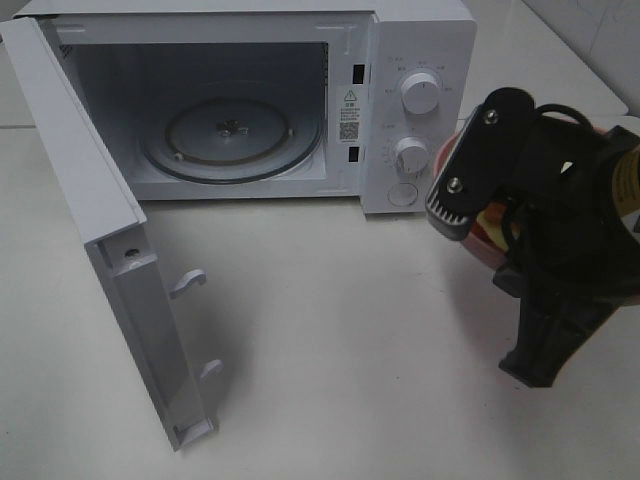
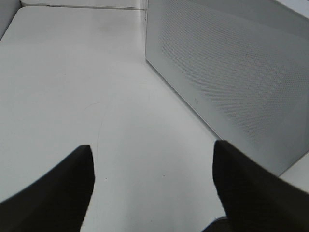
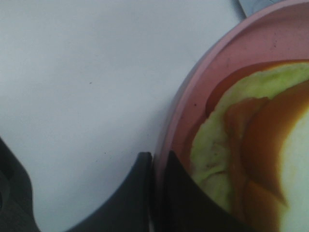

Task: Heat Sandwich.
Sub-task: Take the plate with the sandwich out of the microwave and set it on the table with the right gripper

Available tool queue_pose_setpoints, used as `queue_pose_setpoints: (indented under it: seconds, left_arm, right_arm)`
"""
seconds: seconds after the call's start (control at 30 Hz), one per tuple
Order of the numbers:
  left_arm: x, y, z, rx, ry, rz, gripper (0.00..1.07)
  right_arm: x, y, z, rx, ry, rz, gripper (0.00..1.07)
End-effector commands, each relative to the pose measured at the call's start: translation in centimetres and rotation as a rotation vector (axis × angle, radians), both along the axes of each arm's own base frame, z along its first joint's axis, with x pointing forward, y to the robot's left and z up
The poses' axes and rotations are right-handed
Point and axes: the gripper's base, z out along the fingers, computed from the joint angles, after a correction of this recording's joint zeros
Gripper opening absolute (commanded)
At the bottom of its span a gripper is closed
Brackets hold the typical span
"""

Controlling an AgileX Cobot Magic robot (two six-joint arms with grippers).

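The sandwich (image 3: 251, 145), with white bread, pale green lettuce and a red filling layer, lies on a round pink plate (image 3: 203, 72). My right gripper (image 3: 153, 162) is shut on the plate's rim, one finger on each side. In the exterior high view this gripper (image 1: 462, 225) is to the right of the microwave and covers most of the plate (image 1: 478, 250); only a sliver of the sandwich (image 1: 490, 213) shows. I cannot tell whether the plate rests on the table. My left gripper (image 2: 152, 159) is open and empty above the table; it is out of the exterior high view.
The white microwave (image 1: 420, 60) stands at the back, its door (image 1: 90, 170) swung wide open to the left. The glass turntable (image 1: 232, 135) inside is bare. Two knobs (image 1: 418, 95) are on its right panel. The left wrist view faces a white perforated microwave panel (image 2: 231, 67).
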Motion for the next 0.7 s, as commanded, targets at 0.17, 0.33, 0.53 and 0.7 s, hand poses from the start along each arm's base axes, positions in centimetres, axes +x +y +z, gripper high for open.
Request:
queue_pose_setpoints:
  seconds: [0.17, 0.33, 0.53, 0.7]
  left_arm:
    - [0.0, 0.0, 0.1, -0.002, -0.018, -0.005, 0.66]
    - [0.0, 0.0, 0.1, -0.002, -0.018, -0.005, 0.66]
    - [0.0, 0.0, 0.1, -0.002, -0.018, -0.005, 0.66]
    - [0.0, 0.0, 0.1, -0.002, -0.018, -0.005, 0.66]
  right_arm:
    - [0.5, -1.1, 0.5, 0.054, -0.068, -0.277, 0.0]
    - [0.8, -2.1, 0.4, 0.059, -0.055, -0.408, 0.0]
    - [2.0, -4.1, 0.1, 0.131, 0.002, -0.55, 0.0]
    - [3.0, -5.5, 0.0, 0.165, 0.017, -0.583, 0.0]
